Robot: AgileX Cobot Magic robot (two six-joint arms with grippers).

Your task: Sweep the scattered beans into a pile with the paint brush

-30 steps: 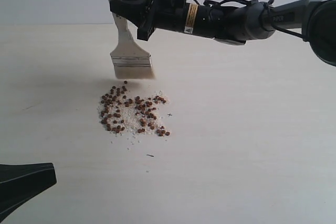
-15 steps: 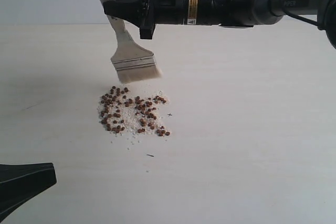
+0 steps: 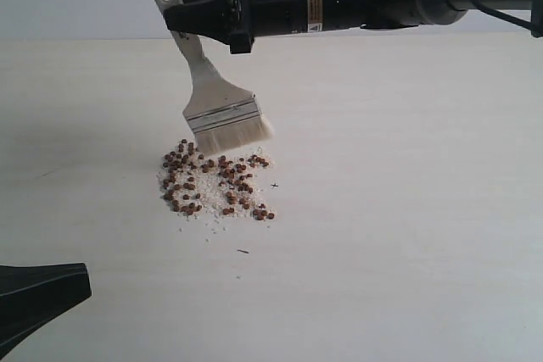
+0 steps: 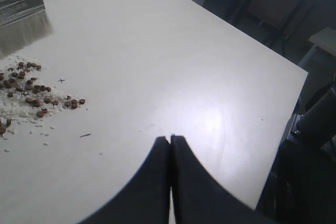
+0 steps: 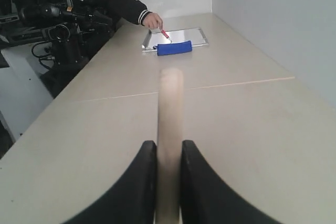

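R gripper (image 3: 180, 16) level, above pile (image 3: 212, 182), clamped on tilted paint brush (image 3: 219, 112) handle; bristles at pile's edge. L gripper (image 4: 169, 141) closed, empty.

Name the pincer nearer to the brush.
Right. The right pincer grips the brush by its handle; the left pincer, shut and empty, sits well apart, beyond the beans.

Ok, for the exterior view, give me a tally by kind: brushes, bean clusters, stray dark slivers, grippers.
paint brush: 1
bean pile: 1
dark sliver: 1
grippers: 2 (right gripper shut on the brush handle, left gripper shut and empty)
Total: 5
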